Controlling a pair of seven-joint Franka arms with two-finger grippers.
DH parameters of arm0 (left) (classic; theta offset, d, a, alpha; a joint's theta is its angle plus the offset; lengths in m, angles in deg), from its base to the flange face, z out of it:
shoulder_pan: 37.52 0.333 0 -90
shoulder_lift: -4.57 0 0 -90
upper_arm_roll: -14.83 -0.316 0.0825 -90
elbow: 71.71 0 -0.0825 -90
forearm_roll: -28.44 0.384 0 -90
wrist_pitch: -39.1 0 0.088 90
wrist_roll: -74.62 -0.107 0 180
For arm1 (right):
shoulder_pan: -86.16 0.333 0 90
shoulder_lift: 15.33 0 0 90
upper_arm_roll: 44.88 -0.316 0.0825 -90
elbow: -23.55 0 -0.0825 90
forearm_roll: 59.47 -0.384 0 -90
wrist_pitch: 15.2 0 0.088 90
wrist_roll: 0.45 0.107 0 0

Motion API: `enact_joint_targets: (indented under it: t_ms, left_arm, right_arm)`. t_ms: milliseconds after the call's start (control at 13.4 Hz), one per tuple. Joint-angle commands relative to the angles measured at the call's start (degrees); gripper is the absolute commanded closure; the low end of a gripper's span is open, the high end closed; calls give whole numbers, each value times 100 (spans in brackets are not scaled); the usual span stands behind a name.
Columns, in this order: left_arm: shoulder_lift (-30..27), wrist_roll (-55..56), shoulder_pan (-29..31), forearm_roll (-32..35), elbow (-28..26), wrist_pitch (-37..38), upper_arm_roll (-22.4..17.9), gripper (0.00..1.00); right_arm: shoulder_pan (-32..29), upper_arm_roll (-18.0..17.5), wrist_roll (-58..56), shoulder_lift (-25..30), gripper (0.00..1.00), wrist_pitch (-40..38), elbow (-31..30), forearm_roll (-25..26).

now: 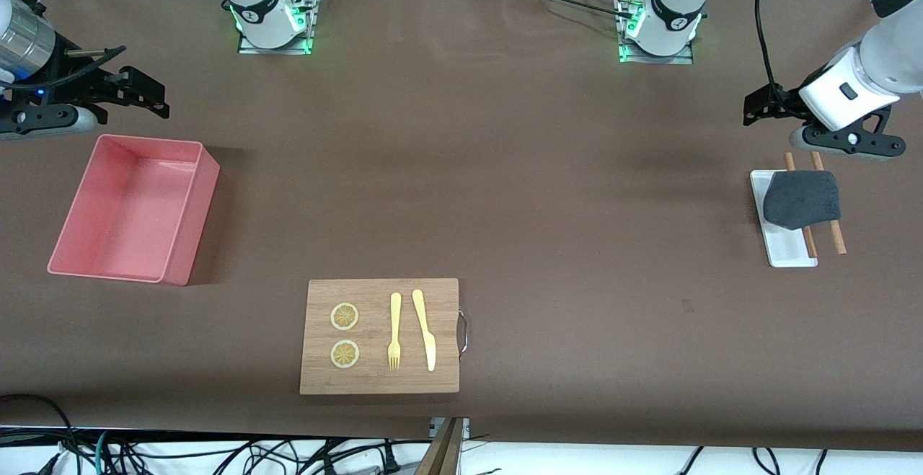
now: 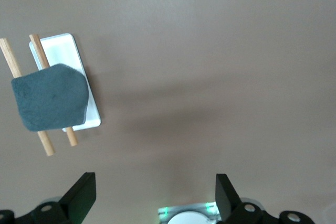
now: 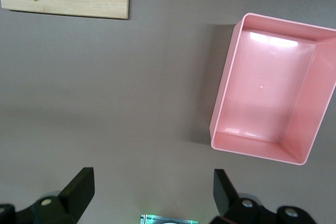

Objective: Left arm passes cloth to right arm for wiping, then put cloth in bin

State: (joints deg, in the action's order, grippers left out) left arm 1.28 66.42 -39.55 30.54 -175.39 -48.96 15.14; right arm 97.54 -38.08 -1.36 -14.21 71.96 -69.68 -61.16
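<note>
The cloth (image 1: pixel 802 200), dark grey face up, lies draped over two wooden sticks (image 1: pixel 837 237) and a small white tray (image 1: pixel 784 250) at the left arm's end of the table. In the left wrist view the cloth (image 2: pixel 50 97) is off to one side of the fingers. My left gripper (image 1: pixel 757 106) hangs open and empty over bare table beside the tray; its jaws (image 2: pixel 155 187) stand wide apart. My right gripper (image 1: pixel 140 78) is also open and empty, in the air by the bin (image 1: pixel 193 224), a pink tub with nothing in it. Its jaws (image 3: pixel 152 179) frame bare table, with the bin (image 3: pixel 252 145) to one side.
A wooden cutting board (image 1: pixel 382 383) with two lemon slices (image 1: pixel 345 316), a yellow fork (image 1: pixel 394 331) and a yellow knife (image 1: pixel 425 331) sits near the front edge, mid-table. Its corner (image 3: pixel 68 3) shows in the right wrist view. The arm bases stand along the back edge.
</note>
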Motion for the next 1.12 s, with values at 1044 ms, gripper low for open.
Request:
enact_joint_targets:
  t_ms: [1044]
  left_arm:
    - [3361, -1603, -168, 3806, 209, -1341, 224, 0]
  right_arm:
    - [-40, -20, -59, -51, 0, -94, 139, 73]
